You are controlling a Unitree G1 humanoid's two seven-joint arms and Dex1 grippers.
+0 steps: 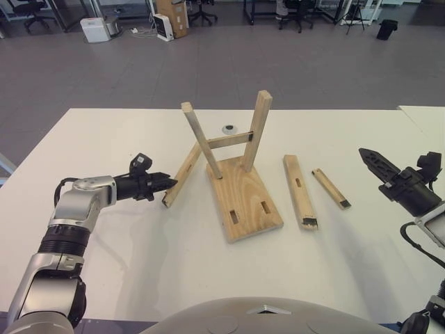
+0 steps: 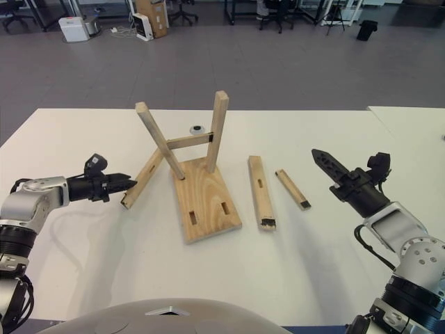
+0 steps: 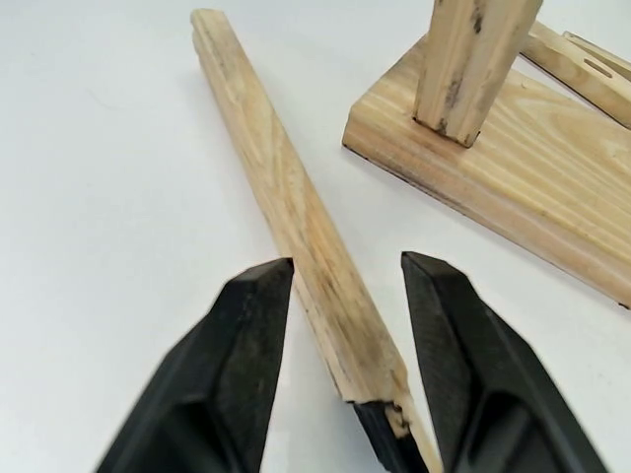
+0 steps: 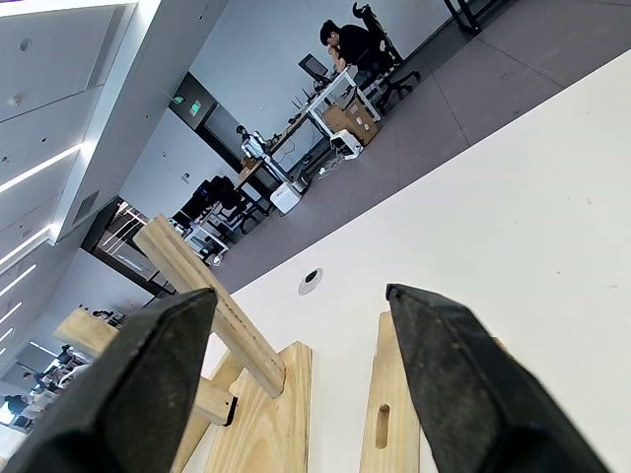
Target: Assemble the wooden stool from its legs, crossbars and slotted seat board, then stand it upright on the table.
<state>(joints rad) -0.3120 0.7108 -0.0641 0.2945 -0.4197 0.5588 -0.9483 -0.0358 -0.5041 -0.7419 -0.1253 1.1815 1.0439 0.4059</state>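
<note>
1. The left arm [image 1: 75,203], silver-grey metal with black joint rings, rises from the near left corner, bends at the elbow and lays its silver-grey forearm level, aimed toward the robot's right.
2. The left gripper [image 1: 167,183], black with two tapered fingers [image 3: 242,345], points the same way, its jaws parted.
3. The right arm [image 2: 416,256], the same silver-grey and black build, comes up from the near right corner, with the wrist angled forward and inward.
4. The right gripper [image 2: 321,158], black and two-fingered, is held raised, its fingers [image 4: 138,394] partly spread.
</note>
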